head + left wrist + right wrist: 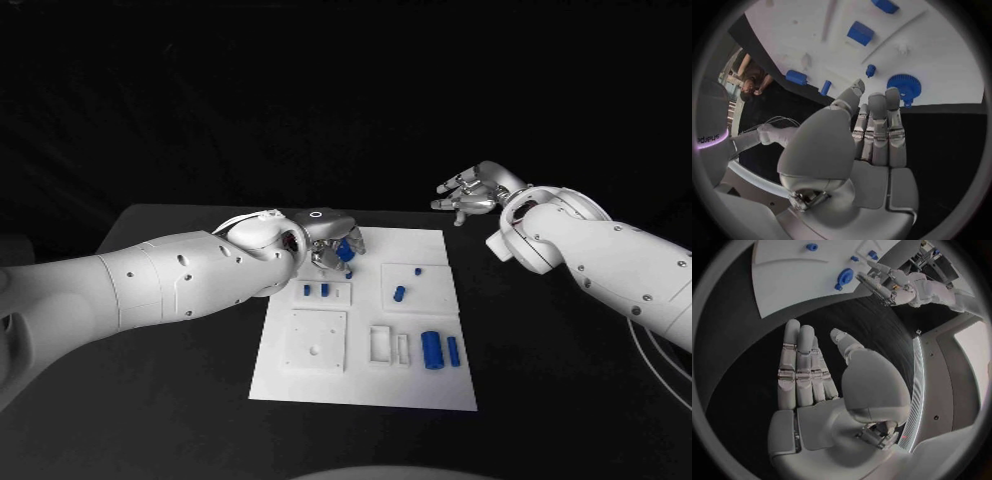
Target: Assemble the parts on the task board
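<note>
Fingers [879, 125] of the left hand [329, 240] lie straight and close together, gripping nothing, their tips just beside a round blue toothed gear part [904, 87] at the far edge of the flat white task board [433, 390]. Most work looks undone: small blue pegs [316, 290] stand mid-board, while two blue cylinders [440, 352] lie loose near its right edge beside empty white sockets [389, 343]. Further right, the right hand [472, 196] hovers over the black table [173, 400], well off the board, fingers extended and empty
</note>
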